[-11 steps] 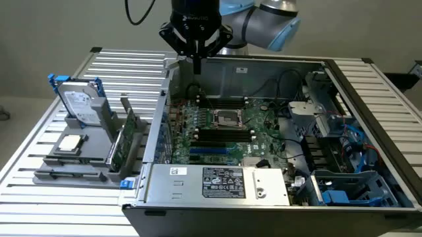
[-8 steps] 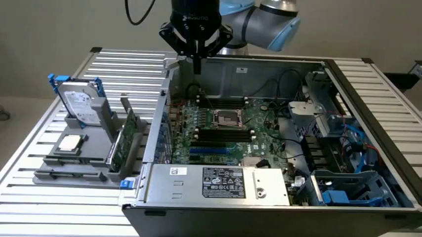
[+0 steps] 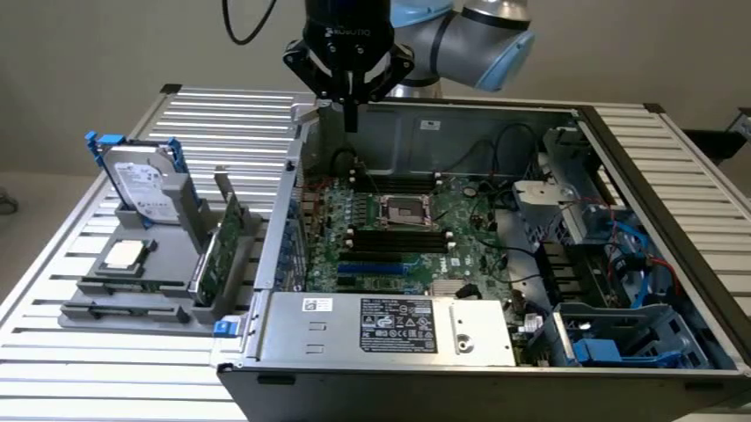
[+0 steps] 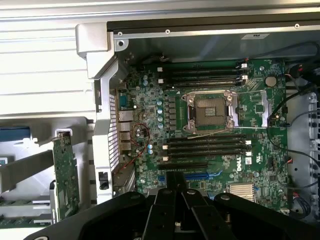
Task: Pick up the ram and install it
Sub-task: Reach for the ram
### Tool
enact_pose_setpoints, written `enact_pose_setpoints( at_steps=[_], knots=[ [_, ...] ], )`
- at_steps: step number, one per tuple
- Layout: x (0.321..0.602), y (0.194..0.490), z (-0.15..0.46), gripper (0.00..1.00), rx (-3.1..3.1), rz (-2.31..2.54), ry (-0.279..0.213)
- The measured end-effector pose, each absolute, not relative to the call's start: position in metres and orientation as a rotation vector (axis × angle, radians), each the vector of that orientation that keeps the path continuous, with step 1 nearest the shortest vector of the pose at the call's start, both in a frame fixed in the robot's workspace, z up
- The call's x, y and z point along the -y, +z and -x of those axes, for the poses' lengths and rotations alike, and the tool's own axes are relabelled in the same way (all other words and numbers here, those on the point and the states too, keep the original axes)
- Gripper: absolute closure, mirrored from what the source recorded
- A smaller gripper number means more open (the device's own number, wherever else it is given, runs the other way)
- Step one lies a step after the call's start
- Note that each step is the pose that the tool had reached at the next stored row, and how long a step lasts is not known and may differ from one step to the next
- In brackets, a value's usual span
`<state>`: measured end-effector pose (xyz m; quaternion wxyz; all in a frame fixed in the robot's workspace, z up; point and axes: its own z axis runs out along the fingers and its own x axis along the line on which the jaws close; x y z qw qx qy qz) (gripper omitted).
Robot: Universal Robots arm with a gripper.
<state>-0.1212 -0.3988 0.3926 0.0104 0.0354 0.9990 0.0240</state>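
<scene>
1. Your gripper (image 3: 350, 126) hangs fingers-down over the far part of the open computer case (image 3: 493, 132), towards the exterior view's left, clear above the motherboard (image 3: 470, 229).
2. Its fingers are drawn narrow, tips together, and you can see nothing held between them. The wrist view shows the gripper (image 4: 175, 175) the same way, with the two fingers meeting over the board.
3. The ram (image 3: 118, 285) is outside the case. It lies low along the near part of the grey holder tray (image 3: 94, 309) on the slatted table (image 3: 70, 369), at the exterior view's left and well apart from the gripper.
4. In that tray, the silver processor chip (image 3: 123, 255) sits just beyond the ram. The hard drive (image 3: 141, 180) stands upright at the far end. The green expansion card (image 3: 229, 237) stands on edge on the side nearest the case, and you also see it in the wrist view (image 4: 65, 175).
5. Inside the case, black memory slots (image 3: 399, 239) run on both sides of the processor socket (image 3: 405, 211). In the wrist view, the slots (image 4: 207, 147) and socket (image 4: 210, 110) lie beyond the fingertips.
</scene>
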Motion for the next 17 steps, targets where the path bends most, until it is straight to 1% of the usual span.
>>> enact_pose_setpoints(
  at_steps=[6,17],
  knots=[
    [0.399,0.392,0.129,0.89,-3.145,-0.112,0.074],
    [0.399,0.385,0.173,0.89,-3.184,-0.115,0.072]
  ],
)
